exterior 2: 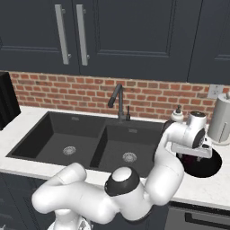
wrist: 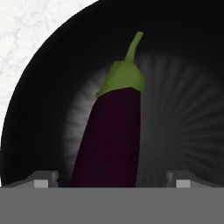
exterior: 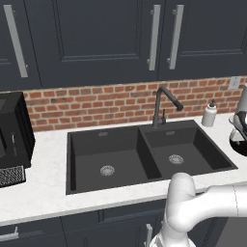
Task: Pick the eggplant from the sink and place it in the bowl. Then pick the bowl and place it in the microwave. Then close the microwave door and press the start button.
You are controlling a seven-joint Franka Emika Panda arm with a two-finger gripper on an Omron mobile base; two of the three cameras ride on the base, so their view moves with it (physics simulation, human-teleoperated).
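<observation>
Over on the right side of the surface, past the sink, the gripper is hanging right above the bowl, pointing down into it. From the hand view you're looking straight into the black bowl, and the eggplant is lying in the middle of it, green cap and stem pointing away from the fingertips. The jaws are spread wide, one tip on each side of the eggplant with clear gaps, so nothing is pinched. Both basins of the sink look bare apart from the drains.

So my read: step one (eggplant into bowl) is basically done, and we're at the handover to step two, moving the bowl to the microwave.

What the next move needs, I reckon:
- lift the hand clear of the eggplant first, so it doesn't get nudged
- shift sideways to the bowl's rim and grab the wall of it, one finger inside and one outside, since the bowl is far too wide to span
- keep it level when lifting, or the eggplant will roll out of such a shallow dish

The microwave is at the far left end of the counter, past the sink, so the base probably has to drive to it. A soap bottle and a paper towel roll stand near the bowl, worth steering around.
</observation>
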